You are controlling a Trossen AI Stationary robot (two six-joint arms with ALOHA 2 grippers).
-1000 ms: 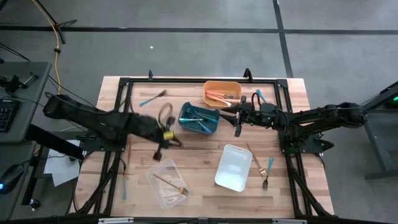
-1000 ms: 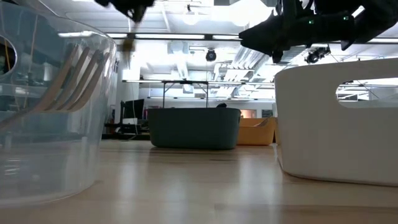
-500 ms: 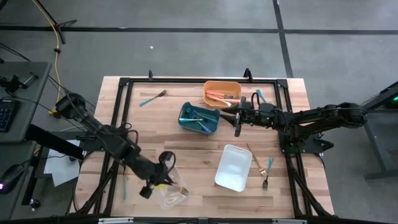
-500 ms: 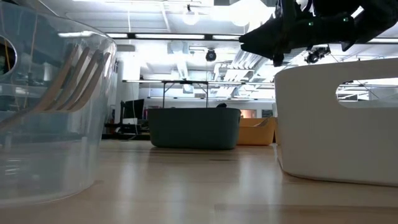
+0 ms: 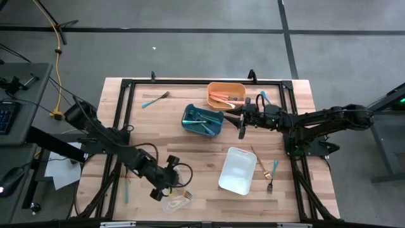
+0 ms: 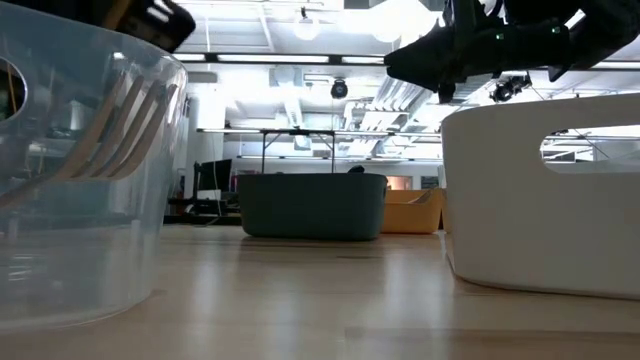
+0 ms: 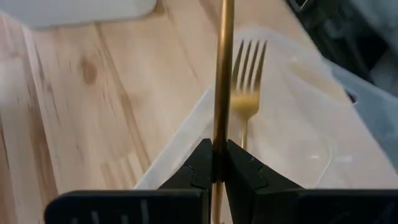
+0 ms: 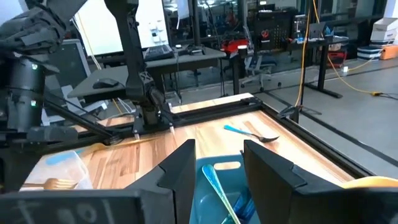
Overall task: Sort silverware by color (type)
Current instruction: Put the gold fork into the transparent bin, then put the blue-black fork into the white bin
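Nearest to us, our left gripper (image 7: 216,163) has its fingers clenched on a slim gold utensil handle (image 7: 222,74), poised over the clear plastic bin (image 7: 323,146) at the tabletop's (image 5: 202,152) front, where a gold fork (image 7: 246,81) already lies. If we let go off-centre, the piece could strike the rim and slide onto the wood. Only the left wrist view shows this grip; overhead it is hidden. Farther back, our right gripper (image 8: 214,165) hangs part-spread, grasping nothing, above the teal rectangular bin (image 5: 202,120).
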